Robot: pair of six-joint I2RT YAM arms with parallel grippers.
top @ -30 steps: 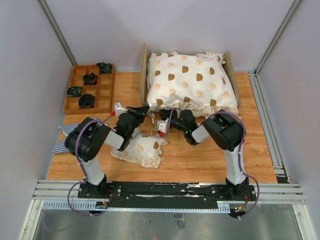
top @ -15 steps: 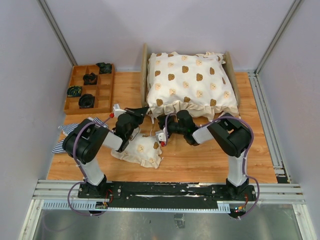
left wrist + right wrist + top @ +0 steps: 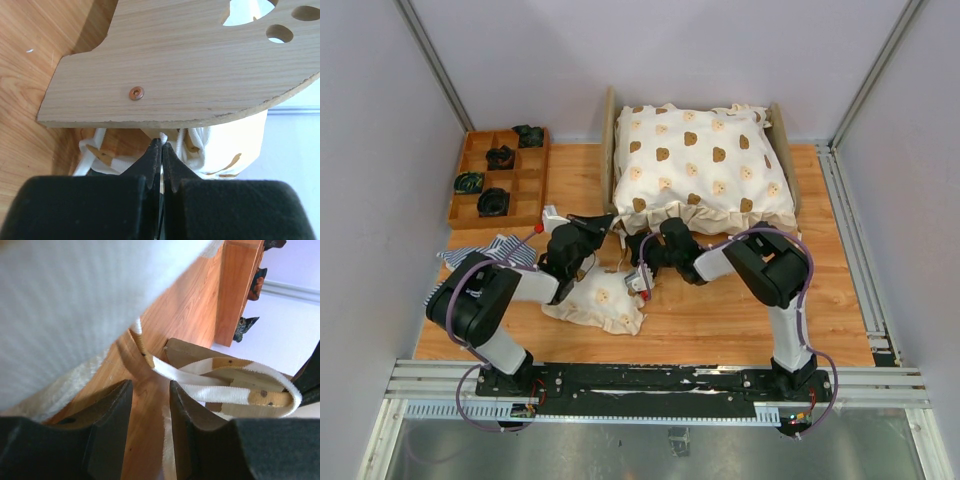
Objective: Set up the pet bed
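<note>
We log the pet bed point(image 3: 609, 135) at the far middle of the desk point(image 3: 700, 330), with the bear-print quilt point(image 3: 700, 160) piled on it. Left hand point(image 3: 161, 145) pinches a white tie point(image 3: 162, 136) just under the headboard point(image 3: 190, 60); right hand point(image 3: 150, 390) is narrowly parted, gripping nothing

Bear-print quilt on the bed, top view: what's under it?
The plywood bed frame: its side rails stick out past both sides of the quilt. The quilt covers the frame's inside, so what lies there cannot be seen. A striped cloth lies apart, front left of the bed.
</note>
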